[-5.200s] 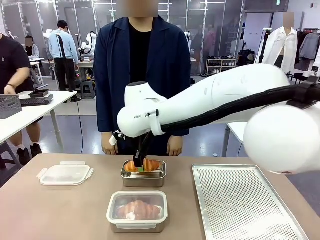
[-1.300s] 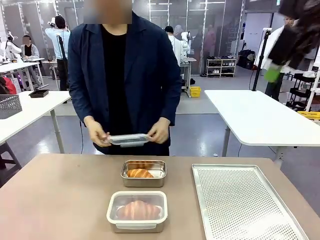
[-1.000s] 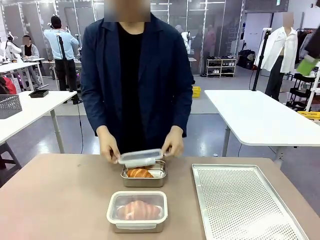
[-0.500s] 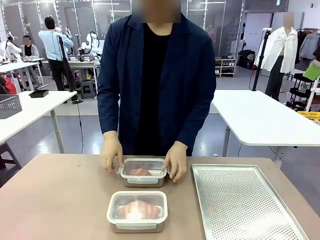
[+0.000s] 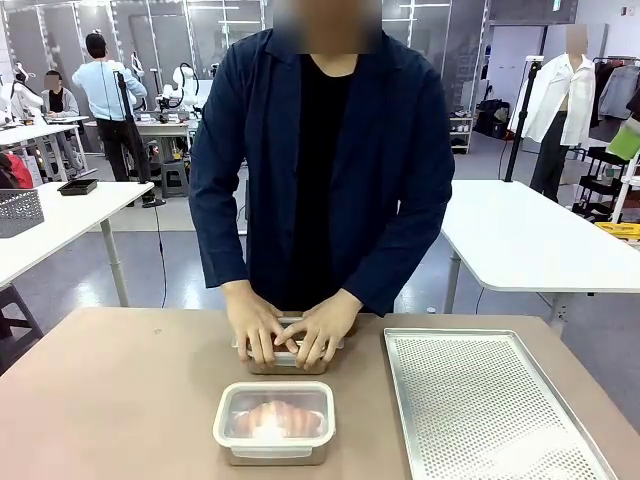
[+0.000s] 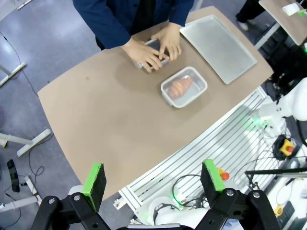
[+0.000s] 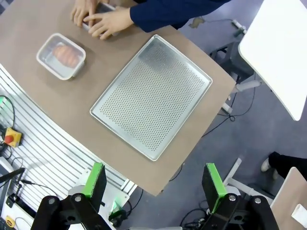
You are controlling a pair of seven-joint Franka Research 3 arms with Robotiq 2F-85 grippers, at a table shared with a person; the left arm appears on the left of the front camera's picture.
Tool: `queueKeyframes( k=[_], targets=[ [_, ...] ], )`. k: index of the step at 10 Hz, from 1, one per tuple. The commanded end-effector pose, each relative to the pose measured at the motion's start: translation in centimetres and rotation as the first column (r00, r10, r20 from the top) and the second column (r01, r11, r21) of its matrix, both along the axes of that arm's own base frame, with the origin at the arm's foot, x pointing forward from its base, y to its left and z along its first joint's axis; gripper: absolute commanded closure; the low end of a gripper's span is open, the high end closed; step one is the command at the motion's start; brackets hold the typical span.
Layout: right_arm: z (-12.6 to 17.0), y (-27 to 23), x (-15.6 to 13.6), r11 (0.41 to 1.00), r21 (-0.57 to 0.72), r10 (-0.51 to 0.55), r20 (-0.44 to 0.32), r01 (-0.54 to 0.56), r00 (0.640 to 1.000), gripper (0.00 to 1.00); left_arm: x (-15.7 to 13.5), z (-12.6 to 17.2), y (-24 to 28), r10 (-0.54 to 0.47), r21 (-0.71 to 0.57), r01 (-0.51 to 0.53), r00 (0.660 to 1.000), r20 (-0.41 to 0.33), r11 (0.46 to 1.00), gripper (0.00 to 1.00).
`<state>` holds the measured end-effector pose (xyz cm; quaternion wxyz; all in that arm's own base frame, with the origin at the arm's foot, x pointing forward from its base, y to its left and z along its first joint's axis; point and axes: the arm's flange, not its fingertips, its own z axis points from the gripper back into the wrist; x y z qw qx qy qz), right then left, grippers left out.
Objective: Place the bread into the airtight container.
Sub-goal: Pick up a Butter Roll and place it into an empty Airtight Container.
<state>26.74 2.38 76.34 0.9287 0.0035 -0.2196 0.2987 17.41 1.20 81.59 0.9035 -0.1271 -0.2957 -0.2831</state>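
A brown table point(image 5: 120, 400) is seen from the robot's side, with a person in a dark jacket leaning over its far edge. Both of the person's hands point(image 5: 290, 335) are pressed flat, fingers overlapping, on the lid of a metal container point(image 5: 288, 364) at the middle of the table. The bread inside that container is hidden under the hands, so its direction cannot be told.

Just in front of it, nearer the robot, a second container point(image 5: 274, 422) is placed with a clear lid closed. A croissant point(image 5: 275, 417) is seen through the lid, lying flat with its long axis running left to right, along the container's longer side.

A perforated metal tray point(image 5: 490, 410) is laid to the right of both containers, apart from them.

From high above the table, the left gripper point(image 6: 152, 179) is shown with its green-padded fingers spread wide and nothing between them. The right gripper point(image 7: 154, 181) is likewise spread wide and unladen, high over the tray.
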Motion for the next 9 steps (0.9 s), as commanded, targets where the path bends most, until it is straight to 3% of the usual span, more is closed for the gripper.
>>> queueKeyframes(
  k=[1, 9],
  targets=[
    [0.21, 0.35, 0.05, 1.0, 0.008, -0.024, -0.006, 0.024, 1.0, 0.0, -0.09, 0.17, -0.1, -0.009, 0.001, 0.009, 1.0, 0.003, 1.0, 0.0],
    [0.21, 0.35, 0.05, 1.0, 0.008, -0.024, -0.006, 0.024, 1.0, 0.0, -0.09, 0.17, -0.1, -0.009, 0.001, 0.009, 1.0, 0.003, 1.0, 0.0]
  ],
)
